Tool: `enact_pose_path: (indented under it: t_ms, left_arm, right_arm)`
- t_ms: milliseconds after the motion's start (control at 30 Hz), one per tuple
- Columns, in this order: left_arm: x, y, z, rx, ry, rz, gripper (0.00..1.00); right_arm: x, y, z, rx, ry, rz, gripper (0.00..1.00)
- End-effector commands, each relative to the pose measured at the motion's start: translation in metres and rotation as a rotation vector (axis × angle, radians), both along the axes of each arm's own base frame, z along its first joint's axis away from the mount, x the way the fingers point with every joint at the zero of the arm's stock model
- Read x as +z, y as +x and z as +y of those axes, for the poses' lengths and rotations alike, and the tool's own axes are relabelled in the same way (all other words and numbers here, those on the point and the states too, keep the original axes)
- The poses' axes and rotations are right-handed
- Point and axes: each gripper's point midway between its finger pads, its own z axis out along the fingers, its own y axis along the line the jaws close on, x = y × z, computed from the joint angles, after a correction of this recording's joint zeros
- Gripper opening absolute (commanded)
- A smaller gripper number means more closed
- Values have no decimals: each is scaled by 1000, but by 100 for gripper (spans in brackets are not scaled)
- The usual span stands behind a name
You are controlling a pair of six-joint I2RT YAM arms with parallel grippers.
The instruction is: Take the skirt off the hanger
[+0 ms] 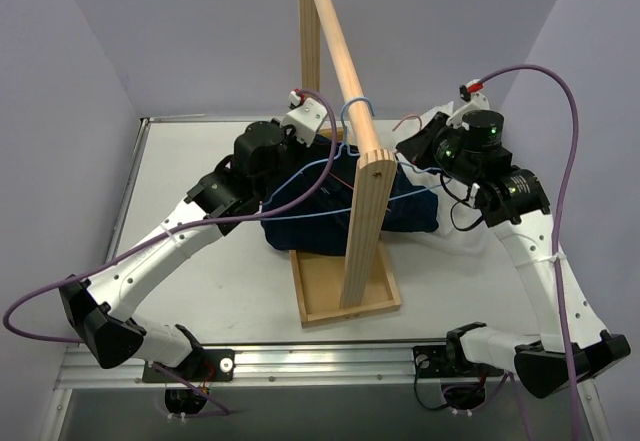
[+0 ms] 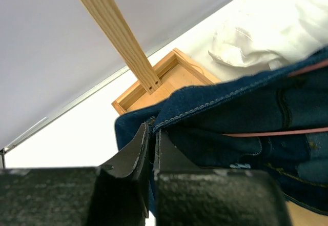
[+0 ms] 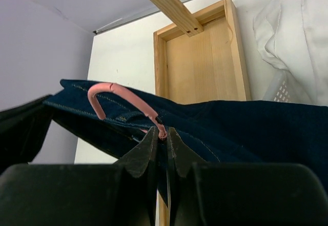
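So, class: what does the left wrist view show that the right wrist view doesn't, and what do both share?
Left wrist only: the left tool shut on the skirt at its stitched edge, thin pink hanger bars across the denim. Right wrist only: the right tool shut on the end of a pink curved hook. Both: the skirt, the wooden tray with its post, white cloth.

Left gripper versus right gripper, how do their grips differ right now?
The left gripper pinches a plain stitched edge of the skirt; the right gripper pinches the pink hanger at the base of its hook. Seen from above, the left gripper is to the left of the rack and the right gripper is to its right. Only the left one is shut on the dark denim skirt.
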Motion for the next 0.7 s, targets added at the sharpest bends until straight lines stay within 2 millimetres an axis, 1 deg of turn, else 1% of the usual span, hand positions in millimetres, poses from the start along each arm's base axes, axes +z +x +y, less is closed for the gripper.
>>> enact_pose_path:
  t_ms: [0, 133, 233, 267, 333, 367, 500, 533, 633, 667]
  left_arm:
    - [36, 12, 23, 91, -89, -43, 2]
    - [52, 16, 35, 137, -149, -74, 2]
    - [56, 24, 45, 182, -173, -58, 2]
    - [56, 28, 52, 202, -177, -53, 2]
    - [61, 31, 56, 206, -225, -41, 2]
    - [63, 36, 63, 212, -244, -43, 2]
    - [89, 30, 66, 177, -330, -94, 2]
    - [96, 29, 66, 170, -349, -104, 2]
    - [101, 33, 73, 193, -364, -94, 2]
    - [100, 34, 73, 192, -367, -86, 2]
  right_arm:
    - [12, -20, -4, 51, -46, -64, 0]
    - [5, -31, -7, 75, -88, -50, 0]
    - [3, -38, -6, 99, -92, -55, 0]
    - [3, -40, -6, 110, -92, -58, 0]
    - [1, -46, -5, 130, -94, -56, 0]
    - [-1, -48, -5, 132, -96, -52, 0]
    - [-21, -55, -8, 146, -132, -15, 0]
    - [-31, -56, -8, 149, -140, 3, 0]
    - [-37, -60, -10, 150, -139, 6, 0]
    - [-35, -61, -11, 146, -139, -3, 0]
